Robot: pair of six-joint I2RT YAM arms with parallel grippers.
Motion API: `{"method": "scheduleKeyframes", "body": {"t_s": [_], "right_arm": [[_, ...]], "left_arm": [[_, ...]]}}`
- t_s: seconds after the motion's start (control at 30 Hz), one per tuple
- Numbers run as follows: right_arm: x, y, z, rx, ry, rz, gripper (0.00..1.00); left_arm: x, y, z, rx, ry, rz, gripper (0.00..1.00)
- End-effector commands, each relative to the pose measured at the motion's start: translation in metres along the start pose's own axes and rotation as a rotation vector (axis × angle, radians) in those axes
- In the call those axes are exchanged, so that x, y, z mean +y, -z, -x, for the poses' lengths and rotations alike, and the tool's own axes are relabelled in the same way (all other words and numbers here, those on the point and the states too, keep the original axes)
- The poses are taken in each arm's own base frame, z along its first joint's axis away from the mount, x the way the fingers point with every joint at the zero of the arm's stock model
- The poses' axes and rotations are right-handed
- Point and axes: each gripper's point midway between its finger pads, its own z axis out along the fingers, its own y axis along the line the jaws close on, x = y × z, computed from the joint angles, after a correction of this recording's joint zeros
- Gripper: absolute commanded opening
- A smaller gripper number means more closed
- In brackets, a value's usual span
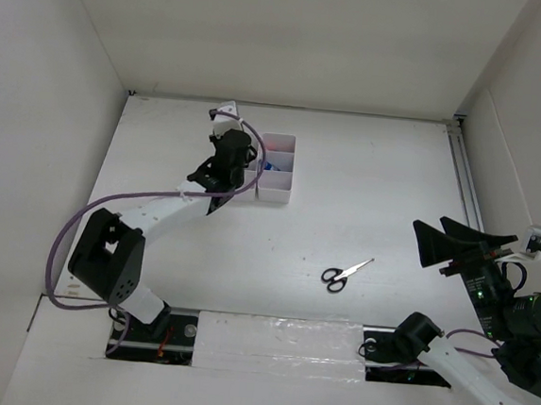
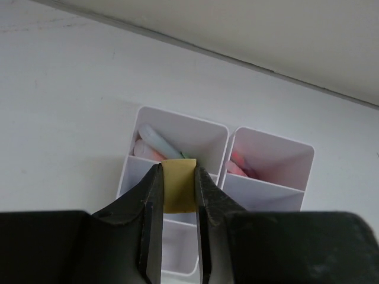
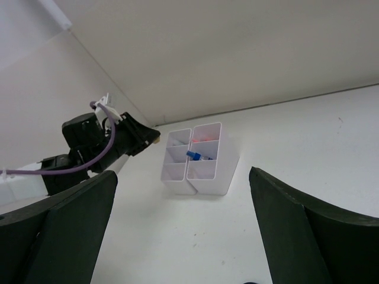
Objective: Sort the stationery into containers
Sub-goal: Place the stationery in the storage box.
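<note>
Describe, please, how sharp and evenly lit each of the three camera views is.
Top external view: soft, even light, scissors crisp, white trays low in contrast. Left wrist view: the left gripper is dark with little detail, the tan eraser it pinches clearer. Right wrist view: the right gripper is a dark, featureless silhouette, the trays sharp.

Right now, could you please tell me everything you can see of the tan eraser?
The tan eraser is a small, matte, rubbery-looking block with a flat face. The left gripper pinches its two sides between black fingers, holding it above a white organiser tray. Only the fingers appear to touch it.
</note>
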Motion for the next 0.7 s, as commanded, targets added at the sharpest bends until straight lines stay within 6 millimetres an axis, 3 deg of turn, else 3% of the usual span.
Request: {"method": "scheduleKeyframes", "body": {"t_s": [0.0, 0.13, 0.17, 0.5, 0.67], "right_arm": [[0.007, 0.000, 0.006, -0.020, -0.009, 0.031, 0.99], [0.007, 0.000, 0.006, -0.020, -0.009, 0.031, 0.99], [0.007, 0.000, 0.006, -0.020, -0.009, 0.031, 0.99], [0.007, 0.002, 0.005, -0.016, -0.018, 0.039, 0.99], [0.005, 0.002, 0.004, -0.012, -0.015, 0.027, 0.98]], "left_arm": [[0.007, 0.023, 0.018, -0.031, 0.094, -0.006, 0.00], [0.019, 0.033, 0.003, -0.006, 0.101, -0.006, 0.00], [0.023, 0.033, -0.011, 0.013, 0.089, -0.007, 0.00], [0.026, 0.029, -0.055, 0.070, 0.088, -0.046, 0.00], [0.022, 0.022, -0.064, 0.077, 0.086, -0.054, 0.00]]}}
